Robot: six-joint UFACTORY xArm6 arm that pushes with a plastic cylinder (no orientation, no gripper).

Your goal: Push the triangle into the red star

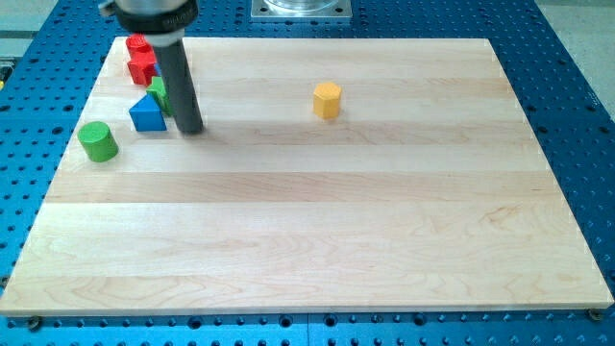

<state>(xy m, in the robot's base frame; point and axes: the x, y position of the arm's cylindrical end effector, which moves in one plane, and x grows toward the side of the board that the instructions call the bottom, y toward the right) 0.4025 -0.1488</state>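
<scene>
Near the tabletop's (pixel 288 240) upper-left corner sits the blue triangle (pixel 147 114), with my tip (pixel 190 129) just beside it on the view's right. I have no jaws to open or shut (only this bare rod), so nothing is held. Up and slightly left of the triangle lies the red star (pixel 142 66); a shove from below should carry it there, I judge. A green block (pixel 159 93) crowds between them, partly hidden behind my rod. Farther out: a green cylinder (pixel 98 141) and a yellow hexagon (pixel 327 99).
</scene>
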